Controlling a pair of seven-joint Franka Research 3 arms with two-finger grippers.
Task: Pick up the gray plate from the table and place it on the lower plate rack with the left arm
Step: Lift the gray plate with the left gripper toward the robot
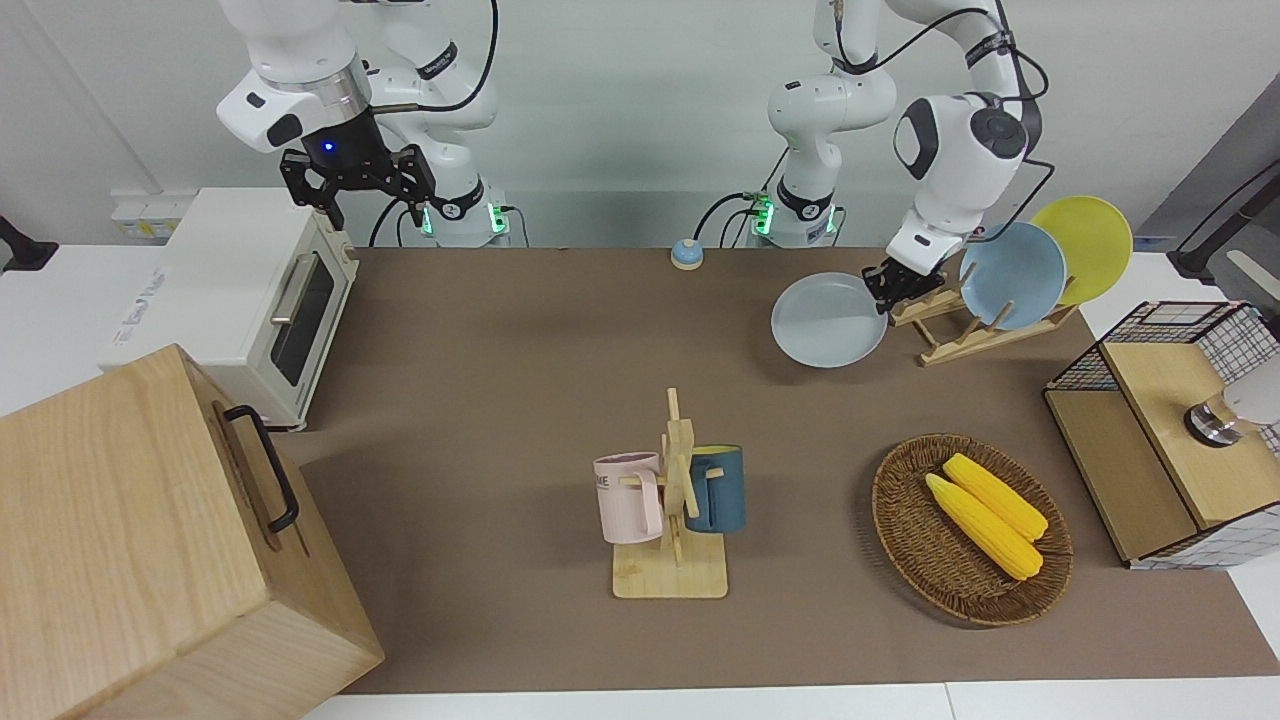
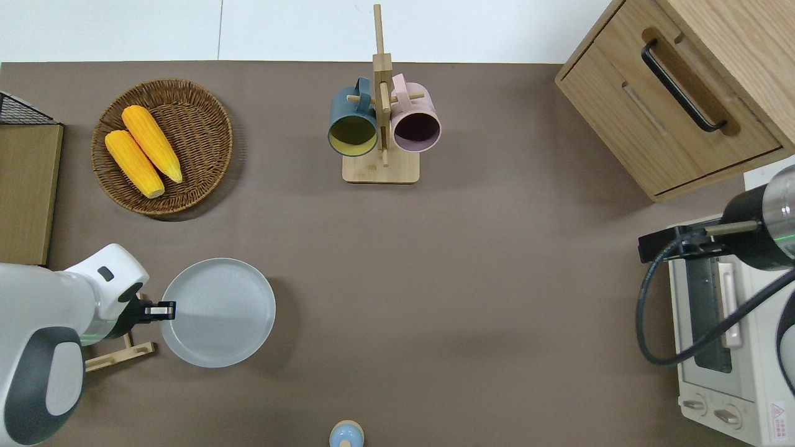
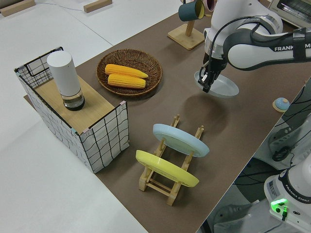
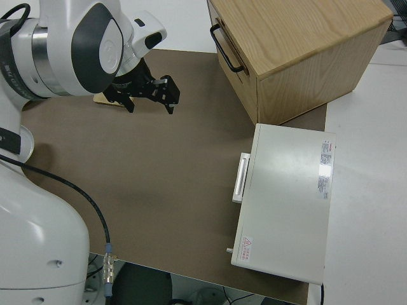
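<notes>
Overhead view: left pincer [image 2: 163, 308] clamped on gray plate [image 2: 217, 312] rim (airborne, beside lower plate rack [image 2: 118, 356]).

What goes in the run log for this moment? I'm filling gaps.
left gripper: shut on gray plate, lifted off table | lower plate rack: blue, yellow plates | right arm: parked

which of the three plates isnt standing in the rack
The gray plate. The left gripper holds it by the rim, lifted off the table, while the blue plate and yellow plate stand in the rack.
</notes>
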